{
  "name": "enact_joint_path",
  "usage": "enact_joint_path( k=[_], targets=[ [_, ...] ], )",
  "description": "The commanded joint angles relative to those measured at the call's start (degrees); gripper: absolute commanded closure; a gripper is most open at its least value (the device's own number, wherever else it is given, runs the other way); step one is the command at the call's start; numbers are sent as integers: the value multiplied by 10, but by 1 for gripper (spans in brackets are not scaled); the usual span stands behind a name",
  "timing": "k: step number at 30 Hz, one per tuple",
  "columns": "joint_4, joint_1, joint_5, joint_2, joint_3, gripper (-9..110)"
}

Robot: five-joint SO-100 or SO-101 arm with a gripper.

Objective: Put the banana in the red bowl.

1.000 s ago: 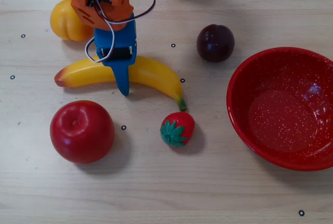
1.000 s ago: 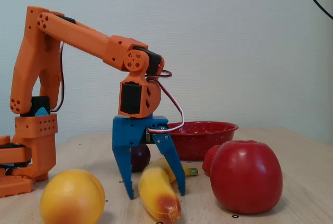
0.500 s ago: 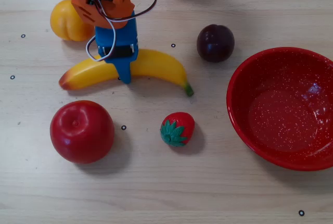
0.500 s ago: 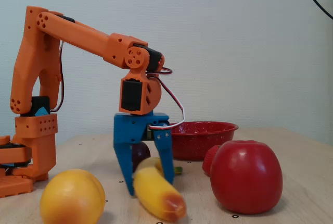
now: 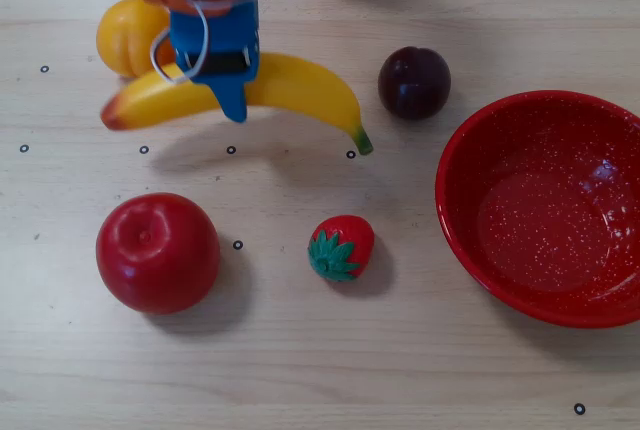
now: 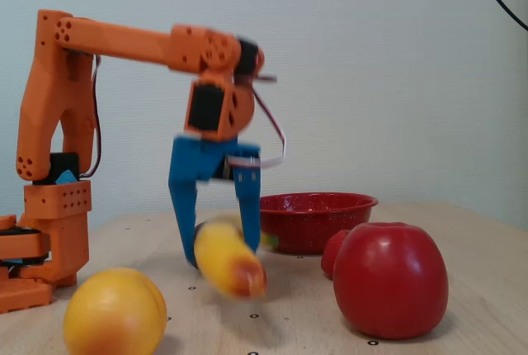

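Since a second ago the banana [image 5: 290, 90] has come up off the table [image 5: 300, 350]: in the fixed view it now hangs clear of the wood, blurred with motion, where before it lay flat between the blue fingers. I see the gripper [image 6: 216, 243] clamped across the middle of the banana [image 6: 224, 257], one blue finger [image 6: 183, 206] on each side of it, and the arm has risen with it. From the overhead view the gripper [image 5: 233, 100] crosses the fruit near its midpoint, the reddish tip pointing left and the green stem pointing right and down toward a black dot on the table.

I find the red bowl [image 5: 470, 150] at the right edge of the overhead view, well apart from the banana, with only speckled red inside. Between them sits a dark plum [image 5: 414, 81]. A strawberry [image 5: 341, 246] and a red apple [image 5: 157, 251] rest lower down, apart from each other. A yellow peach [image 5: 125, 35] sits just behind the banana's left half, partly under the arm. In the fixed view the red bowl [image 6: 318, 210] stands behind the apple [image 6: 389, 279]
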Motion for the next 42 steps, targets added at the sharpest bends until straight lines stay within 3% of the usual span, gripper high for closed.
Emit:
enact_joint_path(
  k=[1, 8, 15, 25, 32, 42],
  targets=[
    [39, -9, -33, 83, -85, 101],
    [104, 40, -97, 122, -174, 101],
    [91, 150, -208, 170, -222, 101],
    [-112, 350, -308, 200, -196, 101],
    [-295, 443, -272, 206, -92, 101],
    [-401, 519, -223, 178, 44, 101]
  ],
)
